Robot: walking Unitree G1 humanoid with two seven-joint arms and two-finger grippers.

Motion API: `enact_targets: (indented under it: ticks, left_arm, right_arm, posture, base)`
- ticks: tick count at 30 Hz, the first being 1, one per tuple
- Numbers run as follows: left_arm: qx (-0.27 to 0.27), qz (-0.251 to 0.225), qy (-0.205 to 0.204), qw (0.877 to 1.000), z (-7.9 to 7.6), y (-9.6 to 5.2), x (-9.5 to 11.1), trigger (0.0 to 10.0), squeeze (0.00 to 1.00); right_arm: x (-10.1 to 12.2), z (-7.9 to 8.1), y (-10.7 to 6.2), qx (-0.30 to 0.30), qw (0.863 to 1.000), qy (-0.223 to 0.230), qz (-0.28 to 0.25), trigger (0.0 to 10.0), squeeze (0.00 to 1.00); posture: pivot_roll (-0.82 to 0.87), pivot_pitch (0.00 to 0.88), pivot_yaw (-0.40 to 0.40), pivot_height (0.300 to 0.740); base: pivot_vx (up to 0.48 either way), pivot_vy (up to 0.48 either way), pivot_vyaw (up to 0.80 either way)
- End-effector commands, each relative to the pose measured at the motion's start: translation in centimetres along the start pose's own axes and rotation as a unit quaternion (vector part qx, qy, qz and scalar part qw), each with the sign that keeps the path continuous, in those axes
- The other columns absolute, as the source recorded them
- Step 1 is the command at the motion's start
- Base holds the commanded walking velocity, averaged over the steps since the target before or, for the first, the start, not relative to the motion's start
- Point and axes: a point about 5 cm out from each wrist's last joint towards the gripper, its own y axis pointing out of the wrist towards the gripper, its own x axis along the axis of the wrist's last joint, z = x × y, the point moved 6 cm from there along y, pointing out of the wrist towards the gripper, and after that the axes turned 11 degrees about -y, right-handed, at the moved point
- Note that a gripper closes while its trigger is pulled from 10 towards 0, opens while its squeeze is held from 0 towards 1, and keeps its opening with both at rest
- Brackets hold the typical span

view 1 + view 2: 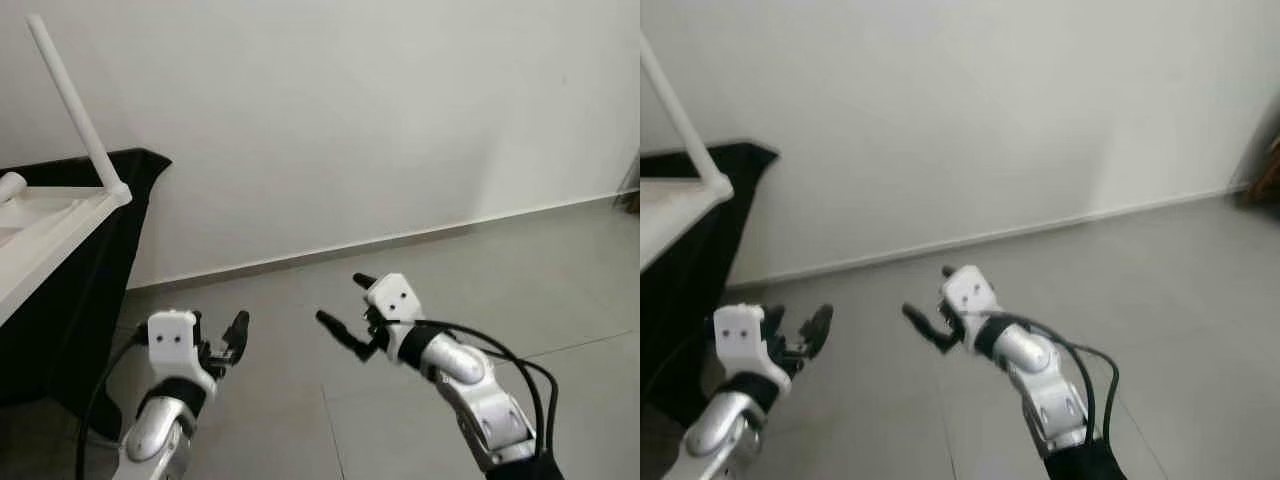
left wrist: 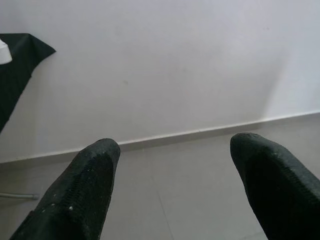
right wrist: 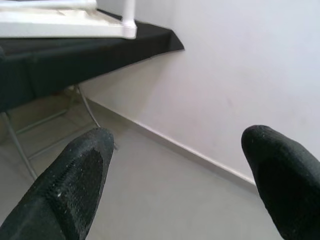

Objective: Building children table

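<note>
Left eye view: the white children's table (image 1: 45, 225) lies upside down on a stand draped in black cloth (image 1: 70, 320), at the left edge of the scene against the pale wall (image 1: 350, 110). One white table leg (image 1: 78, 110) rises from the table's far right corner, tilted away from the wall corner. The left gripper (image 1: 225, 345) hangs over the grey tile floor (image 1: 560, 290) just right of the black cloth, fingers parted and empty. The right gripper (image 1: 350, 310) is further right of the cloth, well apart from the table — fingers spread, holding nothing.

Right eye view: same layout; the table corner (image 1: 710, 188) sits at the far left, and both grippers are over bare floor.

Left wrist view: two black fingers (image 2: 82, 195) stand wide apart, with the wall's baseboard (image 2: 200, 132) between them.

Right wrist view: the fingers (image 3: 75, 185) are wide apart and empty; the table and cloth lie beyond them, on thin metal stand legs (image 3: 85, 107).
</note>
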Motion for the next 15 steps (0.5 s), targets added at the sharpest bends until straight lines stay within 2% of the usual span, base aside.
enact_targets:
  ticks: [1,15]
  left_arm:
    - [0.011,0.006,0.007,1.0,0.75,-0.13,-0.16,10.0,0.0]
    - [0.012,0.006,0.006,1.0,0.75,-0.14,-0.16,10.0,0.0]
  right_arm:
    - [0.43,0.71,0.35,0.011,1.0,0.009,-0.01,10.0,0.0]
    - [0.5,0.74,0.36,0.016,1.0,0.013,-0.011,10.0,0.0]
  posture:
    - [-0.04,0.0,0.018,0.74]
    - [-0.04,0.0,0.015,0.74]
  base:
    - [0.345,0.0,0.0]
    - [0.351,0.0,0.0]
